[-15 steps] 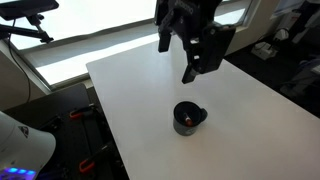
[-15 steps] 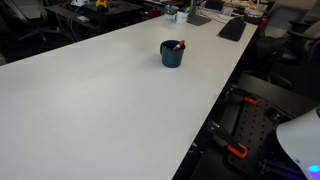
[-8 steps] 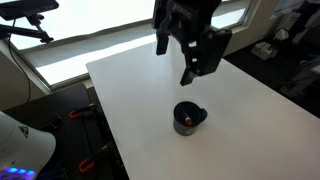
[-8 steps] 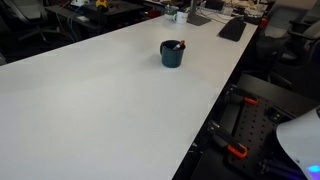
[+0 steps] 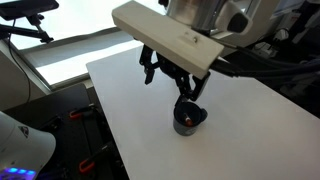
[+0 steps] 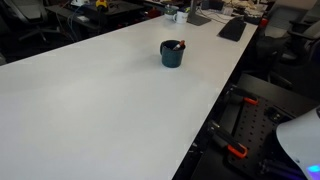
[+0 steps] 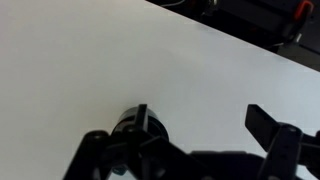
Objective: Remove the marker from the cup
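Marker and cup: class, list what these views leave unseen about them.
Marker: in an exterior view only its red tip shows; the cup hides the rest.
Any lettering on it: too small in both exterior views.
Wrist view: dark, blurred fingers fill the bottom edge; the cup's dark round rim shows among them.

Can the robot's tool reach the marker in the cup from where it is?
Probably yes. The tool hangs open close above the cup, and the marker sticks up past the rim. Nothing shows between them, though the tool must line up over the small mouth.
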`<state>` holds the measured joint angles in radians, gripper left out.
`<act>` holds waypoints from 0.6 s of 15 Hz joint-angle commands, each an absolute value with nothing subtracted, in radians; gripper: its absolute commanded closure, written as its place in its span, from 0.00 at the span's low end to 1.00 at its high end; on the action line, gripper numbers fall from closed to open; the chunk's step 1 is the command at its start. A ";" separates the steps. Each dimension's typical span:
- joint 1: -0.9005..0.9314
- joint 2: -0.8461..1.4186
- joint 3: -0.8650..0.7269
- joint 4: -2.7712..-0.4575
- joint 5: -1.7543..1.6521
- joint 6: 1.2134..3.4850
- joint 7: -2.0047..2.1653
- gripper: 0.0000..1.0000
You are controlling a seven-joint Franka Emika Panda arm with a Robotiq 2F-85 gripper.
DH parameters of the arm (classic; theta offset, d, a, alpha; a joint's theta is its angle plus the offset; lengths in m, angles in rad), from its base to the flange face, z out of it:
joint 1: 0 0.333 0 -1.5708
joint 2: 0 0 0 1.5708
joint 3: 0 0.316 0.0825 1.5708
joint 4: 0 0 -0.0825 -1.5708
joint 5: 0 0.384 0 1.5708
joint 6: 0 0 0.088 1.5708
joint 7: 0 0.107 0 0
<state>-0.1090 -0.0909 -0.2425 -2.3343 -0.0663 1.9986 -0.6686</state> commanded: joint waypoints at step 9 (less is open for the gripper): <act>-0.137 0.039 -0.196 -2.332 -0.216 2.102 -0.764 0.00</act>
